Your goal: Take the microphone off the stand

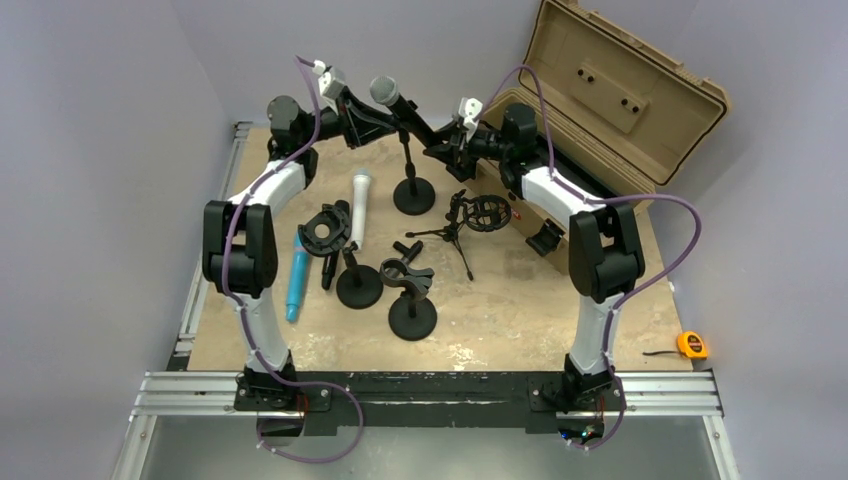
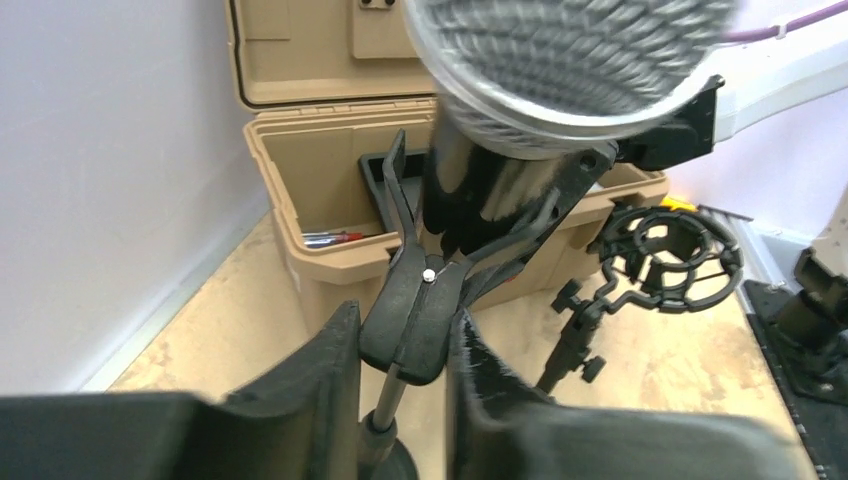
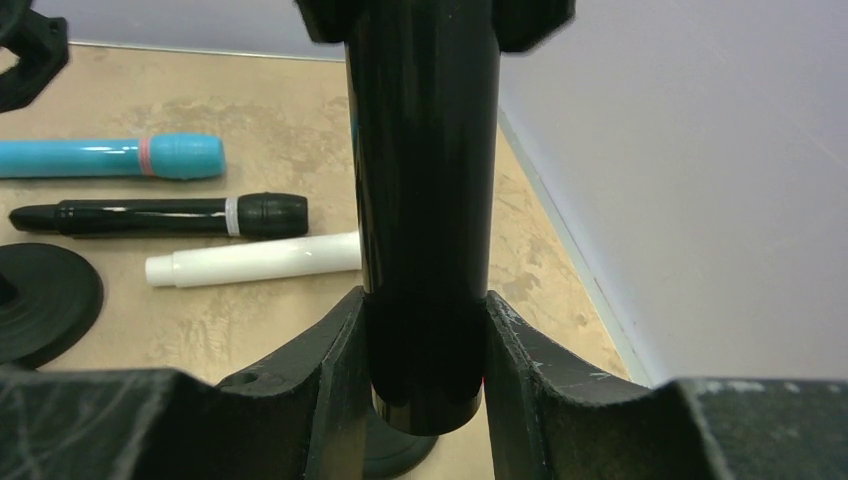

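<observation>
Top external view: the microphone [image 1: 400, 105] is seen tilted on top of the stand [image 1: 413, 190], which is set toward 12 o'clock on the desk [image 1: 500, 320]. Its silver grille is pointed to 10 o'clock and its black handle to 4 o'clock. The left end effector [image 1: 390, 124] is placed at 9 o'clock of the stand's top. In the left wrist view it is pinched on the tail of the spring clip [image 2: 410, 310], in which the microphone is seated. The right end effector [image 3: 425, 330], at 3 o'clock, is clamped on the handle's lower end. A white microphone [image 1: 359, 205] and a blue microphone [image 1: 297, 280] are laid flat at 8 o'clock of the stand. An open tan case [image 1: 620, 100] is set at 2 o'clock.
</observation>
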